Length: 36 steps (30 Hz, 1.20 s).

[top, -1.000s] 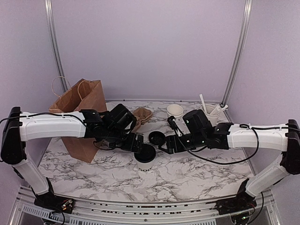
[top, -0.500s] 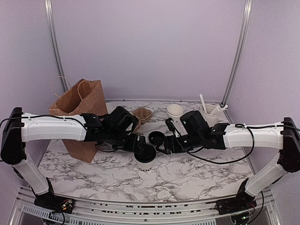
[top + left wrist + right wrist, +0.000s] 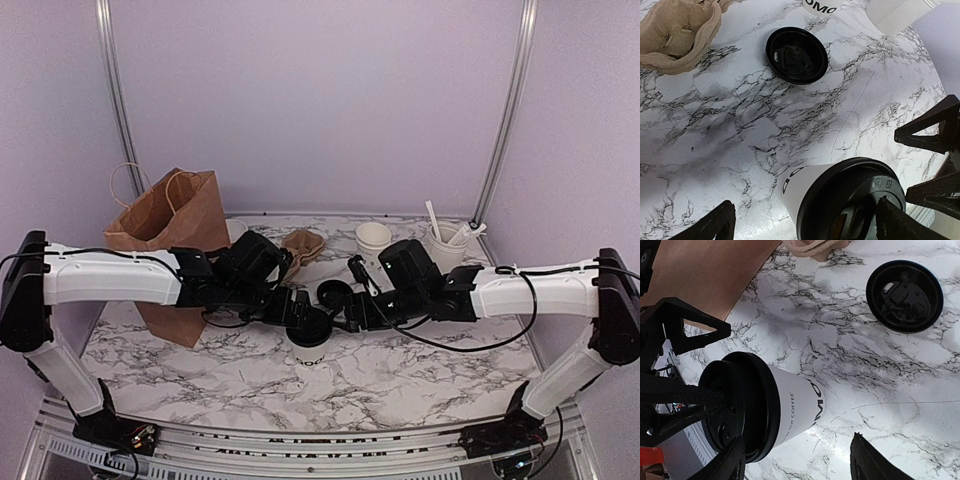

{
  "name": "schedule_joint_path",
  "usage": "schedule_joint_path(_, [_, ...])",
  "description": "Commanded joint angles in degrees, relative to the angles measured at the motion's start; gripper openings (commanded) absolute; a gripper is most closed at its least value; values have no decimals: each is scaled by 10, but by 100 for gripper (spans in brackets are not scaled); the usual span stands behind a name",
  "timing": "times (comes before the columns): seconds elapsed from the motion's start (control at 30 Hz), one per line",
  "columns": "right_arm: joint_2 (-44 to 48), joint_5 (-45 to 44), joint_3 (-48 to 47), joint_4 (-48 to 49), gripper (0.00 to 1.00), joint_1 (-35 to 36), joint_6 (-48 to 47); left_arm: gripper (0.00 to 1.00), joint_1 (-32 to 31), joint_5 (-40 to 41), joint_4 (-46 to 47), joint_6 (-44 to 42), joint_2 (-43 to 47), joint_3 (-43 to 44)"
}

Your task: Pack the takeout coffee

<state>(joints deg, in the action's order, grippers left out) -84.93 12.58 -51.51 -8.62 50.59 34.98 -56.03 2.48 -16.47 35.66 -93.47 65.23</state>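
Well, barely started. The takeout coffee [image 3: 309, 345], lid on, stands upright in the middle of the surface [image 3: 420, 370], not packed. Left tool [image 3: 802, 222] gapes wide, one finger over the lid, the other off to the side, no squeeze visible. Right tool [image 3: 797, 438] is parted too, just beside the cup, holding nothing. Brown paper bag [image 3: 175, 225] stands upright at left, near. Remaining, I'd say: grip, lift, lower into bag.
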Motion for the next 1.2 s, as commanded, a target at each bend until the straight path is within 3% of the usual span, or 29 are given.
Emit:
schedule_joint_path(0.0, [-10,-4,3,15,69,10,12,98,1,-4,-11,4,10,-27])
schedule_joint_path(0.63, [-44,-65,-10,-32,68,44,10,98,-4,-11,22,19,15,-69])
schedule_joint_path(1.17, [-9,-83,-71,-60,68,44,1,98,-4,-22,22,11,78,-23])
